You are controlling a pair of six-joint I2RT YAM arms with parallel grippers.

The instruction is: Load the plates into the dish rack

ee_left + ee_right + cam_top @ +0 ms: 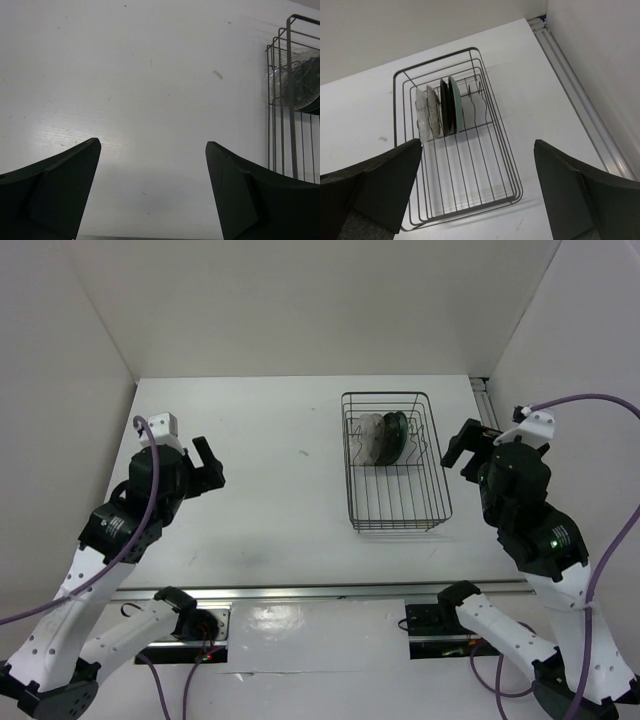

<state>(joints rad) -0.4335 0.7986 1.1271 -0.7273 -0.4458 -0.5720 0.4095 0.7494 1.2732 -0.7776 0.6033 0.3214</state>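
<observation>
Since all four stand upright in the dark wire dish rack (465,175), ahead of our spread, empty right fingers (375,185), we judge loading done: clear glassy plate (422,117), beige speckled plate (433,112), glossy black plate (445,107), teal patterned plate (456,102). Left fingers (55,195): apart, empty.

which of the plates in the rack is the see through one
The clear glassy plate, standing at one end of the row in the dish rack, beside the beige speckled plate. The black plate and teal plate are opaque.
</observation>
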